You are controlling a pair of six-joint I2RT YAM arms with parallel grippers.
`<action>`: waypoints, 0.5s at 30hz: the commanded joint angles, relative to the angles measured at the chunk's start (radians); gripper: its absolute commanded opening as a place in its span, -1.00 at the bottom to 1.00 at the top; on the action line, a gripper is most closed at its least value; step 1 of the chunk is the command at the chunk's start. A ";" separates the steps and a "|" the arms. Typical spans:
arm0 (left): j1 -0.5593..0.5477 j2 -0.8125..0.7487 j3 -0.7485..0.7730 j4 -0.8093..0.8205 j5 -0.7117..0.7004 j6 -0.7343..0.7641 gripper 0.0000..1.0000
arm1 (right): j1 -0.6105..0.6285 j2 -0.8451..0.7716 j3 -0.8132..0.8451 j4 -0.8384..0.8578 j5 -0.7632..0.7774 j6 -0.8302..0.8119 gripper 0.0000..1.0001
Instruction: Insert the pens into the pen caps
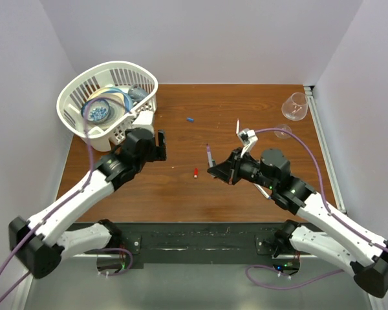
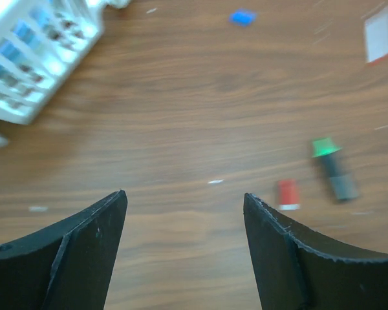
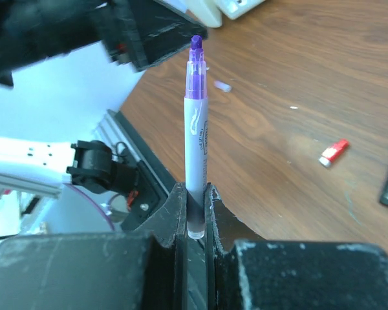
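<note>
My right gripper is shut on the lower end of a thin purple pen, which sticks straight out from between its fingers with the purple tip bare; the same pen shows at mid-table in the top view. A red pen cap lies just left of that gripper on the wood, also seen as the red cap. A stubby black marker with a green tip lies beside it. A blue cap sits farther back. My left gripper hangs open and empty, left of the caps.
A white slotted basket with items inside stands at the back left, close to the left arm. A clear glass cup sits at the back right. A thin pale pen lies behind the right gripper.
</note>
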 commanded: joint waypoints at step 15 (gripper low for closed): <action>0.019 0.250 -0.069 -0.087 0.192 1.162 0.16 | 0.005 -0.245 0.032 -0.316 0.103 -0.120 -1.00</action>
